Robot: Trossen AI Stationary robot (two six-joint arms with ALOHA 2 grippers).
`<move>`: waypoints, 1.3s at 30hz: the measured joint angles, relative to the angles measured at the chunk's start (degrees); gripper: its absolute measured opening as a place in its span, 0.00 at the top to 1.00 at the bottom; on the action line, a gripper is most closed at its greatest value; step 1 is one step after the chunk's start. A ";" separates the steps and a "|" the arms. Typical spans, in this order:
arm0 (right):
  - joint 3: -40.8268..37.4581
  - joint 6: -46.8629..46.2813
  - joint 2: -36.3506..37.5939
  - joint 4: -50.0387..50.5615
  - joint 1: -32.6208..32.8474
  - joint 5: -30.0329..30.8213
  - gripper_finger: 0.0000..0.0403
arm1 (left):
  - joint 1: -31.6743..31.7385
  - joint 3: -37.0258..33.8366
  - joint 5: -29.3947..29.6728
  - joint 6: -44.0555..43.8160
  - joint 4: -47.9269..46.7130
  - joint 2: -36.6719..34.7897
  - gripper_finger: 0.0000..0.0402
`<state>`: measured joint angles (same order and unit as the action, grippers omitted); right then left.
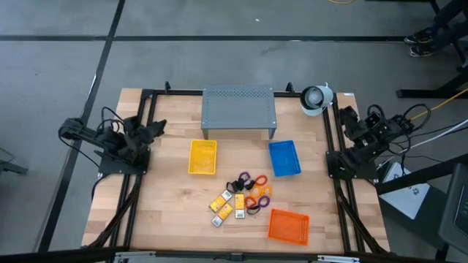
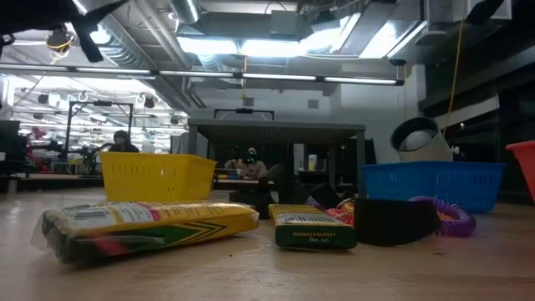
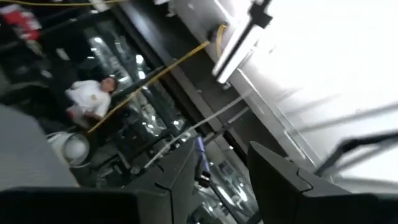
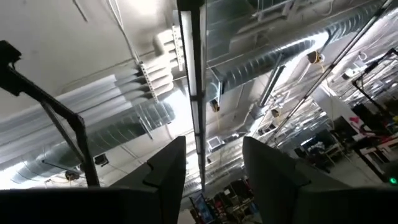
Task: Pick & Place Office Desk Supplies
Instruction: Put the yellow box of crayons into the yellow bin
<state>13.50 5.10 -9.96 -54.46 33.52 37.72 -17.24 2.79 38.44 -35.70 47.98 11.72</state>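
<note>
Two arms moving, supplies heaped mid-table

Both arms are folded at the table's edges, away from the work. Left gripper (image 3: 217,180) is at the left edge, pointing up toward the ceiling; its wrist view shows the two dark fingers (image 3: 283,186) spread with a clear gap and nothing between them. Right gripper (image 4: 208,171) is at the right edge, also aimed upward at ducts and lights, its fingers (image 4: 267,168) likewise apart and empty.

Supplies (image 1: 241,199) lie in a loose cluster on the bare wood toward the front centre of the table (image 1: 168,212), between the three trays. Yellow-and-white packets (image 1: 221,202) lie on the cluster's left side, some touching. Loops sit on its right: a purple one (image 1: 245,177) toward the back, orange ones (image 1: 262,192) beside it. Small black clips (image 1: 253,210) lie among them. From the low view, one packet (image 2: 142,224) lies closest, flat on the wood, and a purple loop (image 2: 447,219) rests in front of the blue tray.

Yellow tray (image 1: 202,156) and blue tray (image 1: 284,158) stand behind the cluster, the orange tray (image 1: 288,225) at front right. Grey stand (image 1: 239,109) sits at the back centre.
</note>
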 joint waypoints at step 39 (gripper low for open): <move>12.05 -3.06 -19.64 -1.90 -1.49 7.97 0.60 | 4.35 73.88 -11.17 30.82 -88.82 55.83 0.47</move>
<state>25.54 2.04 -29.60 -56.35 32.03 45.69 -12.89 76.67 27.27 -4.88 -40.84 67.55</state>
